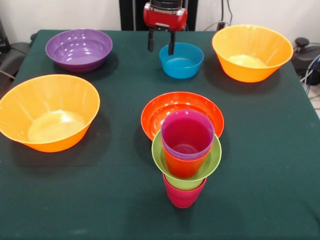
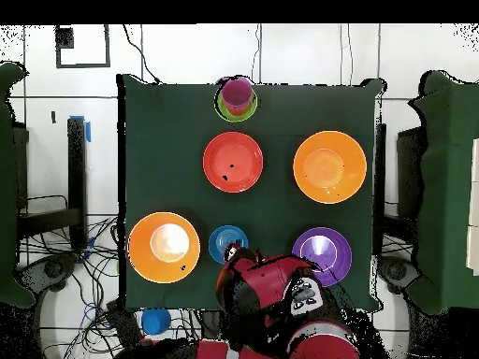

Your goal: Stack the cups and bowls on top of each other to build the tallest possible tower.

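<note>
**While the stack sits at the rim, one bump could drop it**

Since the tower (image 1: 185, 157) stands close to the worktop (image 1: 110, 200) edge farthest from the robot, a small push could tip it off. It has a crimson cup (image 1: 183, 194) at the bottom, then a small lime green bowl (image 1: 186, 162), w/ an orange-red cup (image 1: 181, 165) and a purple cup (image 1: 187, 134) nested in it. The green bowl is wider than the cup under it, so it looks wobbly to me.

The end effector (image 1: 160, 41) hangs over the rim of the small blue bowl (image 1: 181, 60), at the robot's side. Its two fingers are apart and hold nothing.

The red-orange bowl (image 1: 170, 107) sits right behind the tower, nearly touching, so grabbing it may knock the stack. Putting a big bowl on top of the narrow purple cup could make it all fall.

Room: lots of bare green cloth btwn the two orange bowls (image 1: 49, 111) (image 1: 251, 51) and in the front corners. The purple bowl (image 1: 79, 49) sits in a corner near the robot, well apart.
</note>
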Controlling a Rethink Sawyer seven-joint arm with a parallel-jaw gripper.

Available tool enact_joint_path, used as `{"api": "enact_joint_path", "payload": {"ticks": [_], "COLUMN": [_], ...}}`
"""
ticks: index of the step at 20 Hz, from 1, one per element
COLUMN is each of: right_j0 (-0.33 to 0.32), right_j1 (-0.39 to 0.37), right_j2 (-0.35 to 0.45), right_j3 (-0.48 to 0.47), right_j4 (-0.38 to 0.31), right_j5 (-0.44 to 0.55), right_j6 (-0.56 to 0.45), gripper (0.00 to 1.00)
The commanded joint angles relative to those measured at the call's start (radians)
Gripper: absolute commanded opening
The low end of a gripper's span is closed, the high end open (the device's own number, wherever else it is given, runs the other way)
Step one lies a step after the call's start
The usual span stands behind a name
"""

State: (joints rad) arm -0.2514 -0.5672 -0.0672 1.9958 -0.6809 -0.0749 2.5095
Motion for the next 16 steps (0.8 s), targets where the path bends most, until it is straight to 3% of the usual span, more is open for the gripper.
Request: {"api": "enact_joint_path", "payload": {"ticks": [1,6,16], "right_j0": [0.012,0.032,0.036], "right_j1": [0.051,0.095,0.109], "right_j2": [0.104,0.08,0.077], "right_j3": [-0.028,-0.06,-0.076], "right_j4": [0.035,0.034,0.034], "right_j5": [0.075,0.05,0.044], "right_j6": [0.029,0.038,0.035], "gripper": [1.0,1.0,1.0]}}
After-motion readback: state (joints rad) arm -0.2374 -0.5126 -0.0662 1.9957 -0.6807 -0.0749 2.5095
